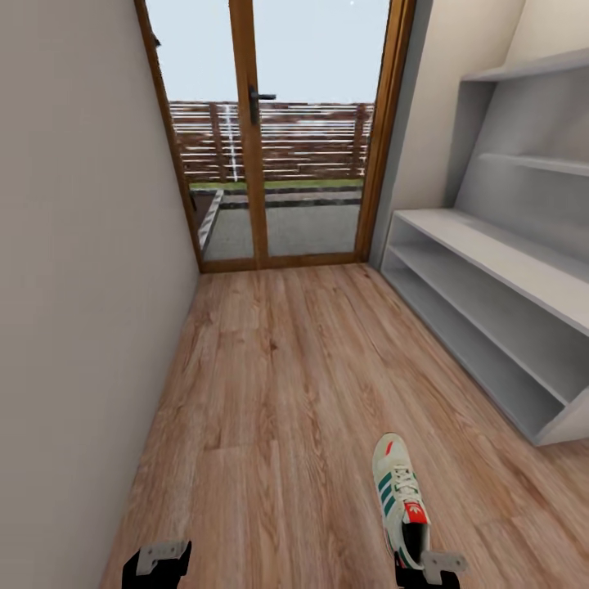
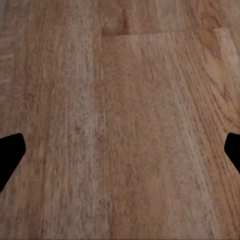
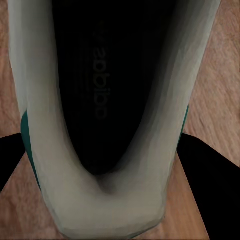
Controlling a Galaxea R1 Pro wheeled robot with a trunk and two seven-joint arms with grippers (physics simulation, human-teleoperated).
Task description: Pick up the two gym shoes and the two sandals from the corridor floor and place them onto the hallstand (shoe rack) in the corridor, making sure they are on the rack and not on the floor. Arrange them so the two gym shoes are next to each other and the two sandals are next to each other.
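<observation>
In the head view one gym shoe (image 1: 400,499) lies on the corridor floor (image 1: 278,393), heel under the right gripper (image 1: 427,570), well apart from the hallstand (image 1: 491,286); a heel-only grip could let the toe sag and slip on the lift. In the left wrist view the left gripper's (image 2: 120,155) fingers (image 2: 10,155) are spread wide over bare planks, holding nothing; in the right wrist view the dark fingers (image 3: 210,185) flank the shoe's heel opening, but whether they grip it cannot be told.

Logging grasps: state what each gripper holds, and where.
Left gripper: open, nothing. Right gripper straddles the gym shoe at its heel; a closed hold cannot be told.
</observation>
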